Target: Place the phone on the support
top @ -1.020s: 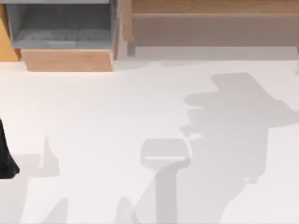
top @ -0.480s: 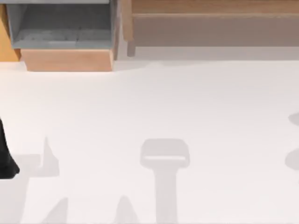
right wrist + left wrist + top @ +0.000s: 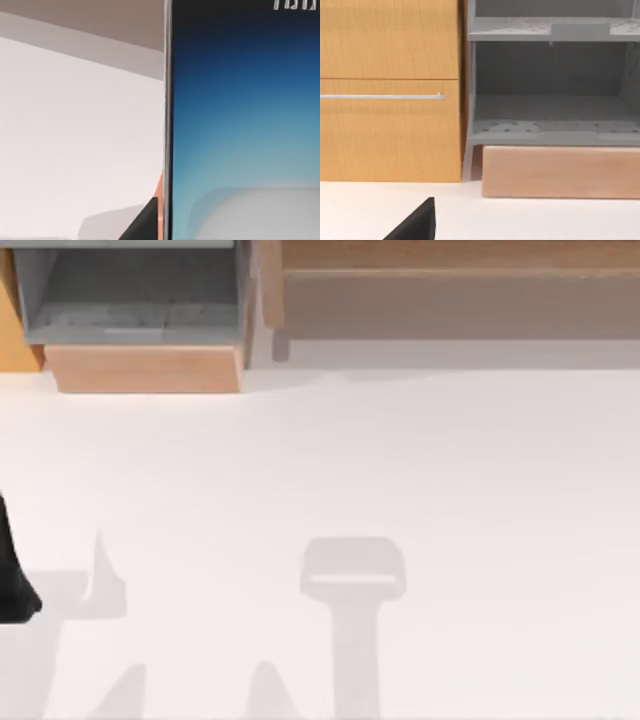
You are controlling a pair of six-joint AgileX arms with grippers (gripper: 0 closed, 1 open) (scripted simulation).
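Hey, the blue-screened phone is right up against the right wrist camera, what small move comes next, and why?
Probably carry the slim blue-screened phone with the silver rim over the white table toward the support. The phone sits close before the right wrist camera, the support isn't clearly in view, and the left arm is parked at the left edge.

Top view looks straight down on the white table [image 3: 400, 460], wooden cabinet [image 3: 140, 368] along its far edge. Left wrist camera sits low, facing that same cabinet [image 3: 390, 90] and its grey shelves [image 3: 550, 130] head-on — close. Right wrist camera is pressed right up against the phone [image 3: 245, 125] — table [image 3: 75, 125] beside it.
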